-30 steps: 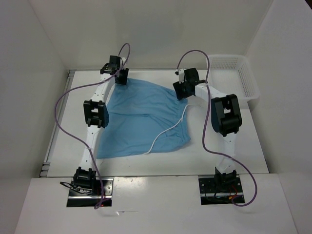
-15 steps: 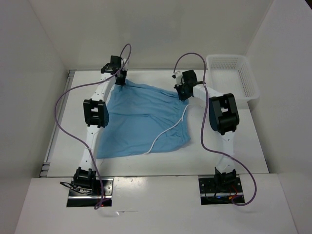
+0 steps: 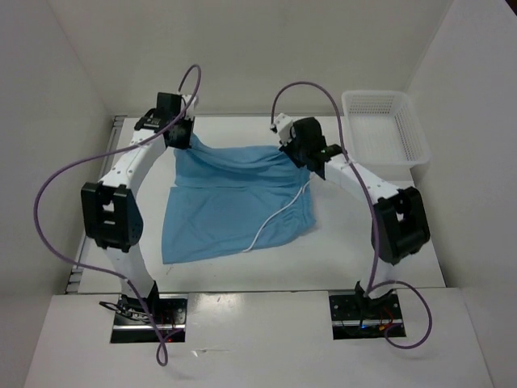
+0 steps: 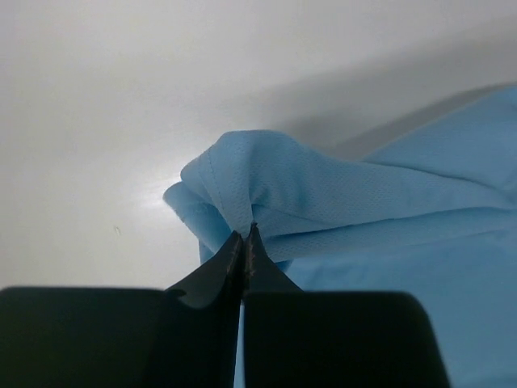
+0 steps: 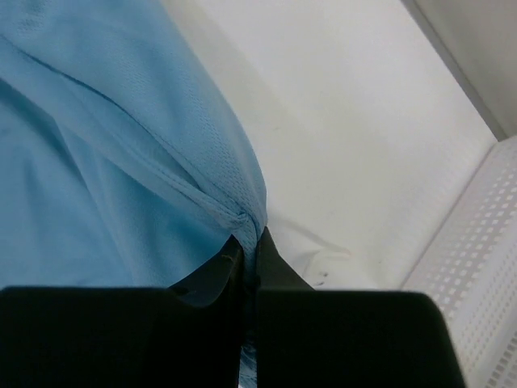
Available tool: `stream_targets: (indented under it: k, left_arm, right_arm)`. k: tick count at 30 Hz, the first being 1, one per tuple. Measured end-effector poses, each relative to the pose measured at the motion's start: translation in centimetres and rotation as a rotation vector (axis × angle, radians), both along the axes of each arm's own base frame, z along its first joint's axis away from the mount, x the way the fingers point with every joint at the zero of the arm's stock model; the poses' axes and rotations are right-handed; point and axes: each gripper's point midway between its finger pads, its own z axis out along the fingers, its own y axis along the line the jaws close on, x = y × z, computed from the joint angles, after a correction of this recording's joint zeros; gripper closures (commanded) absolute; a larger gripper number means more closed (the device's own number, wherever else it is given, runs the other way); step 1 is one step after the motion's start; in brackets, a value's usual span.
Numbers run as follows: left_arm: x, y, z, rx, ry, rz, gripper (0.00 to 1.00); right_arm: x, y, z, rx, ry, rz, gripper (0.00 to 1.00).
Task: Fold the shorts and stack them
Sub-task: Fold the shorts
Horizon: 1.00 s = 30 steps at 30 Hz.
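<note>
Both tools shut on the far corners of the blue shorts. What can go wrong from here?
1. The left tool and right tool each pinch only a small bunch of the light blue soft fabric shorts; a corner may slip out mid-fold.
2. The long thin white drawstring trails loose across the fabric and could end up folded inside or snag.

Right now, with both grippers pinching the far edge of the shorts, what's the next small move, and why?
Probably draw both grippers together toward the arm bases, laying the far edge over the near hem. The left gripper and right gripper are each shut on a far corner of the shorts, that edge hangs raised, and the rest lies flat on the table, unfolded.
</note>
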Motion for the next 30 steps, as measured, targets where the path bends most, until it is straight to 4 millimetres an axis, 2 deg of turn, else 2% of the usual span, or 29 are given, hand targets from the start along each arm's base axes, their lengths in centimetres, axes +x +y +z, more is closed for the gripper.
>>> stream_targets:
  k: [2,4,7,9,14,17,20,26,28,29,30]
  left_arm:
    - [-2.9,-0.1,-0.1,0.011,0.006,-0.005,1.00]
    - [-5.3,0.3,-1.4,0.023,0.051,-0.003,1.00]
    - [-8.6,1.9,-4.0,0.042,0.138,0.026,1.00]
    - [-10.6,2.5,-4.8,0.047,0.177,0.037,1.00]
    - [-16.2,2.8,-4.5,0.045,0.227,0.027,1.00]
    - [-18.8,3.0,-4.1,0.041,0.242,0.024,1.00]
    - [-20.8,3.0,-4.6,0.038,0.287,0.017,1.00]
    - [-24.9,3.2,-7.0,0.038,0.415,0.007,0.99]
    - [-26.4,3.3,-7.7,0.042,0.464,0.006,0.94]
    - [-26.8,3.2,-7.9,0.041,0.478,0.004,0.88]
    - [-27.1,3.1,-7.9,0.039,0.484,-0.001,0.76]
  right_arm:
    - [-2.9,0.9,-0.1,-0.039,-0.004,0.064,1.00]
    - [-5.1,1.0,-0.9,-0.084,0.005,0.110,1.00]
    - [-7.7,-0.2,-2.6,-0.137,0.034,0.146,1.00]
    - [-9.1,-0.7,-3.2,-0.152,0.049,0.170,1.00]
    - [-12.7,-0.8,-2.8,-0.136,0.045,0.275,1.00]
    - [-14.5,-0.5,-2.3,-0.128,0.038,0.345,1.00]
    - [-15.4,-0.3,-2.3,-0.142,0.038,0.407,1.00]
    - [-19.3,0.7,-5.3,-0.204,0.112,0.559,1.00]
    - [-20.6,0.7,-6.6,-0.215,0.148,0.599,1.00]
    - [-21.0,0.6,-7.2,-0.221,0.163,0.612,0.99]
    - [-21.4,0.5,-7.6,-0.228,0.174,0.622,0.94]
